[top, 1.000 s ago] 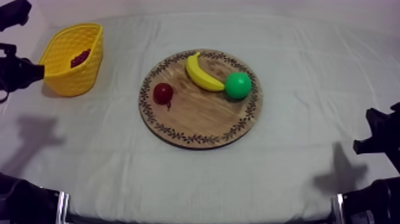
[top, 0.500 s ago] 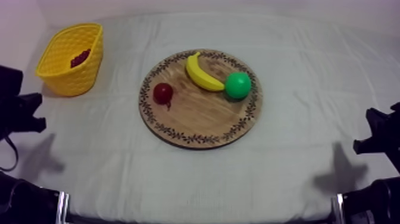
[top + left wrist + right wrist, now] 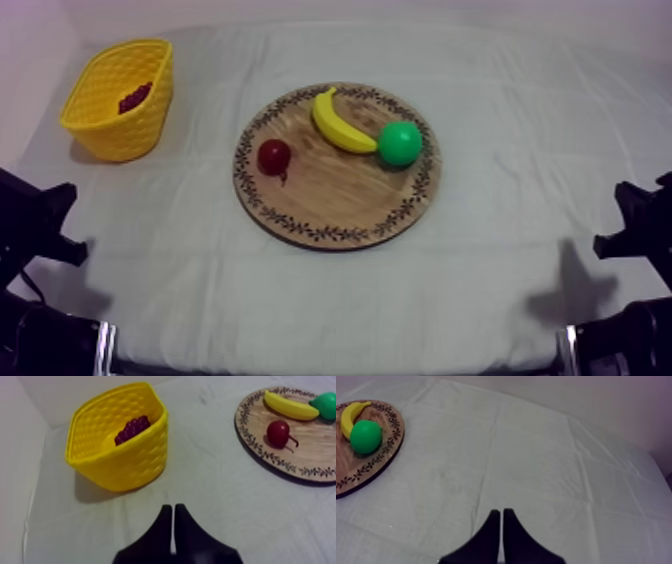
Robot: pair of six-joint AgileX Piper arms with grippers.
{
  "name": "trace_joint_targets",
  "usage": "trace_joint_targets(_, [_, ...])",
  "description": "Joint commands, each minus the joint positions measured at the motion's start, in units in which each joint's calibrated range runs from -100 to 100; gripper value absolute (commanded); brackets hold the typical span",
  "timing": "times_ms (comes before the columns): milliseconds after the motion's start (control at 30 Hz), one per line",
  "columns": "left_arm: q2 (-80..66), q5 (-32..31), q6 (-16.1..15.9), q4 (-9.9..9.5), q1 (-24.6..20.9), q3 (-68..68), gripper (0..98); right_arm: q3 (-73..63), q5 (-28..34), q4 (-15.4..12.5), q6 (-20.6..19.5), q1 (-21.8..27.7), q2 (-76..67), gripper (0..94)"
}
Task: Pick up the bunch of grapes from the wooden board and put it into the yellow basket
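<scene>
The dark purple bunch of grapes (image 3: 135,97) lies inside the yellow basket (image 3: 112,138) at the table's far left; the left wrist view shows the grapes (image 3: 132,428) by the near right wall of the basket (image 3: 125,466). The round wooden board (image 3: 330,200) sits mid-table and carries a banana (image 3: 338,123), a round green fruit (image 3: 400,143) and a small red fruit (image 3: 274,156). My left gripper (image 3: 173,513) is shut on nothing, low over the cloth in front of the basket. My right gripper (image 3: 499,516) is shut too, over bare cloth to the right of the board (image 3: 371,463).
In the top view the left arm (image 3: 35,230) sits at the lower left edge and the right arm (image 3: 635,235) at the lower right edge. Bare cloth lies between the basket and the board, and in front of the board.
My left arm has drawn back from beside the basket toward the lower left edge of the table. The right arm and the fruit have not moved.
</scene>
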Motion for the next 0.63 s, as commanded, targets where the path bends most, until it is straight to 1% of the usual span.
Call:
trace_joint_targets(0, [-1.64, -1.95, 5.77, -0.39, 0.16, 1.16, 0.1, -0.04, 0.02, -0.02, 0.00, -0.02, 0.00, 0.3])
trace_joint_targets(167, [-5.75, -3.69, 12.44, -1.01, -0.17, 2.56, 0.1, -0.04, 0.02, -0.02, 0.00, -0.02, 0.00, 0.3])
trace_joint_targets(267, [-7.49, -4.16, 15.12, -1.11, -0.49, 3.11, 0.1, -0.04, 0.02, -0.02, 0.00, -0.02, 0.00, 0.3])
trace_joint_targets(367, [-8.21, -4.61, 16.25, -1.16, -0.57, 3.54, 0.1, -0.04, 0.02, -0.02, 0.00, -0.02, 0.00, 0.3])
trace_joint_targets(600, [-8.55, -6.59, 16.58, -1.20, -0.74, 4.35, 0.1, -0.04, 0.02, -0.02, 0.00, -0.02, 0.00, 0.3])
